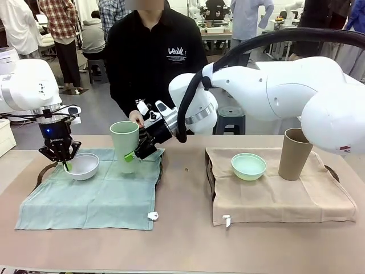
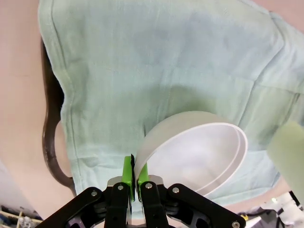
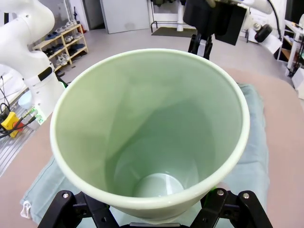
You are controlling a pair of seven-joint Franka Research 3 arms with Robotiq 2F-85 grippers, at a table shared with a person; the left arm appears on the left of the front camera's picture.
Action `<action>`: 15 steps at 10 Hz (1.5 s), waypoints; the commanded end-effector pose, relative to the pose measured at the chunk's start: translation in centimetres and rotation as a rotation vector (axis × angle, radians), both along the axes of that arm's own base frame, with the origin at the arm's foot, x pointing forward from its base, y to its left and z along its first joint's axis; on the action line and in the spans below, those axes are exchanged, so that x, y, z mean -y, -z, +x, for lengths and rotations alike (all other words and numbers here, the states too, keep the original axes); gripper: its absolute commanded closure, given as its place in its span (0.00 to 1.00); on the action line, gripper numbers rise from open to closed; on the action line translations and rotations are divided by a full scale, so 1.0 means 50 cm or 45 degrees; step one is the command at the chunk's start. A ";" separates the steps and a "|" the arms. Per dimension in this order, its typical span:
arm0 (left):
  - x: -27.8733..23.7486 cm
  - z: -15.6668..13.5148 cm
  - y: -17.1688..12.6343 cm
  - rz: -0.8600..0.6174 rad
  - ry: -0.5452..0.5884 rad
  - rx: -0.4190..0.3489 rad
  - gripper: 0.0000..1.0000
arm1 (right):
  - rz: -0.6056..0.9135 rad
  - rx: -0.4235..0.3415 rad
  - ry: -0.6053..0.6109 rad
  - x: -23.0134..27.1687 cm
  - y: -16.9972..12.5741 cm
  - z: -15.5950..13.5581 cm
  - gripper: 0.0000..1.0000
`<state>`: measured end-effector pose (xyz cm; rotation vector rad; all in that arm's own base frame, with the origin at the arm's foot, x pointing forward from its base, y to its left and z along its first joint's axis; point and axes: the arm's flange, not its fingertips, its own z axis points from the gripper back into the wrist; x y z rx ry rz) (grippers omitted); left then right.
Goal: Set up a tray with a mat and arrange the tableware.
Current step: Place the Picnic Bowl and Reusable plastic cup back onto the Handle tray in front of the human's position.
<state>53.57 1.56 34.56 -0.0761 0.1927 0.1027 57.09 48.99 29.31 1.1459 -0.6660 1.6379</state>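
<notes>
Right tray (image 1: 332, 173): tan mat (image 1: 274, 197), green bowl (image 1: 248, 166), brown cup (image 1: 295, 153) placed; done. Left tray (image 1: 43, 174): green mat (image 1: 97, 197) laid. Left pincer (image 1: 65, 165) clamped on white bowl (image 1: 83, 166) rim, bowl on mat. Right pincer (image 1: 135, 153) gripping green cup (image 1: 125, 145) at mat's far edge. Remaining: release both.

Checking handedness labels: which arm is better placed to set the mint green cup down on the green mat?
Right. Its end effector already grips the mint green cup above the green mat; the left end effector pinches the white bowl.
</notes>
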 end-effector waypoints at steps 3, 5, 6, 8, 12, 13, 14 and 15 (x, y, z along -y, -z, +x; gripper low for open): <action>0.003 -0.003 0.007 -0.013 0.033 0.052 0.96 | -0.010 -0.070 0.003 -0.013 0.031 0.020 0.17; 0.002 -0.004 0.006 -0.009 0.040 0.051 0.96 | -0.016 -0.070 0.003 -0.012 0.040 0.023 0.17; 0.002 -0.004 0.007 -0.003 0.045 0.051 0.96 | -0.020 -0.059 -0.004 -0.010 0.041 0.023 0.17; 0.001 -0.008 0.002 0.011 0.066 0.060 0.36 | -0.055 -0.030 0.007 -0.010 0.029 0.014 0.00; -0.015 -0.018 -0.017 0.018 0.076 0.051 0.52 | -0.443 0.116 0.100 0.010 -0.053 -0.029 0.00; -0.026 -0.029 -0.024 0.014 0.071 0.049 0.00 | -0.486 0.125 0.114 0.023 -0.074 -0.045 0.00; -0.034 -0.033 -0.030 0.011 0.073 0.057 0.32 | -0.506 0.138 0.140 0.040 -0.092 -0.051 0.00; -0.043 -0.042 -0.038 0.008 0.087 0.061 0.00 | -0.511 0.142 0.157 0.053 -0.108 -0.058 0.00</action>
